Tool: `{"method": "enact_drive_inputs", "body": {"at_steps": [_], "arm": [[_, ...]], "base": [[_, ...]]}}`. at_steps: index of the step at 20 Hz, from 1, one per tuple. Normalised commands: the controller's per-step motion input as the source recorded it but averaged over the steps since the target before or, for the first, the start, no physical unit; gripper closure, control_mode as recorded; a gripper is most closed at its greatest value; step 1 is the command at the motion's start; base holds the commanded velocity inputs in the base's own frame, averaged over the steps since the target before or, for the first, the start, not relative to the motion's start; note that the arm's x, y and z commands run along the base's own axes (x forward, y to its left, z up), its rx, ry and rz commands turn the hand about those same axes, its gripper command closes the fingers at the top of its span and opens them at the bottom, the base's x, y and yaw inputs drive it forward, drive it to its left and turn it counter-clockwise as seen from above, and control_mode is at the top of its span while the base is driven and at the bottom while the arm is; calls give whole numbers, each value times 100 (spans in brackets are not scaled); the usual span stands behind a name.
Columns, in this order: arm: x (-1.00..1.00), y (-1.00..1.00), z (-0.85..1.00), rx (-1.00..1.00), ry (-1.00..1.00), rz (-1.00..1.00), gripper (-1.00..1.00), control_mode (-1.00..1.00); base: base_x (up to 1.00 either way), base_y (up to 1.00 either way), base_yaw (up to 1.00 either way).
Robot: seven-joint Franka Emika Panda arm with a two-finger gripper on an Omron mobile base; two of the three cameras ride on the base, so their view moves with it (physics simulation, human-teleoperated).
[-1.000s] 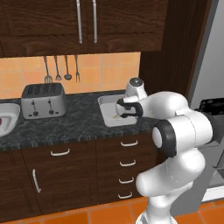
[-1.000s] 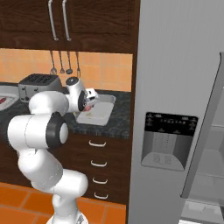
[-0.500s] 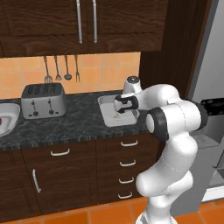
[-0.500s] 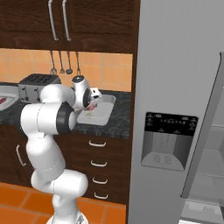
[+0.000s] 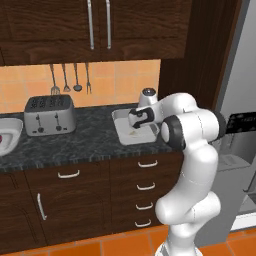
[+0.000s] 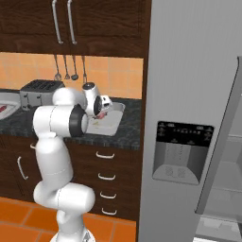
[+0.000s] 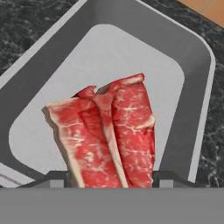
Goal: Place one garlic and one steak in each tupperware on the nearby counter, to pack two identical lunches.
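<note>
My gripper [image 5: 136, 119] is shut on a raw red steak [image 7: 109, 135] with whitish fat streaks, which hangs just above the rectangular pale grey tupperware [image 7: 131, 52]. This tray-like tupperware [image 5: 145, 136] sits on the black speckled counter [image 5: 90, 140], and a small yellowish garlic [image 5: 133, 133] lies inside it. From the right, the gripper [image 6: 101, 111] shows the red steak [image 6: 100, 115] over the tray [image 6: 112, 124]. A second, rounded tupperware [image 5: 9, 132] at the far left holds something red [image 5: 1, 139], apparently the other steak.
A silver four-slot toaster [image 5: 50, 115] stands on the counter left of the tray. Utensils [image 5: 70, 80] hang on the orange tile wall. Dark cabinets are above and below. A grey refrigerator [image 6: 194, 118] stands to the right.
The arm has swung its elbow up and around, and the gripper with the steak has shifted slightly left over the rectangular tray.
</note>
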Motion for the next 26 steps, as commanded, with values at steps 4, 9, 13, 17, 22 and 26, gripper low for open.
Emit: {"method": "enact_drive_inputs", "body": {"at_steps": [4,9,13,17,22,26], "arm": [[31,-3,-23,0,0,0,100,-100],[31,-3,-17,0,0,0,100,-100],[28,-7,-12,0,0,0,100,-100],[21,-4,-11,0,0,0,100,-100],[21,0,-16,0,0,0,100,-100],[26,0,-25,0,0,0,100,-100]], "base": [[0,0,0],[0,0,0],[0,0,0],[0,0,0],[0,0,0],[0,0,0]]}}
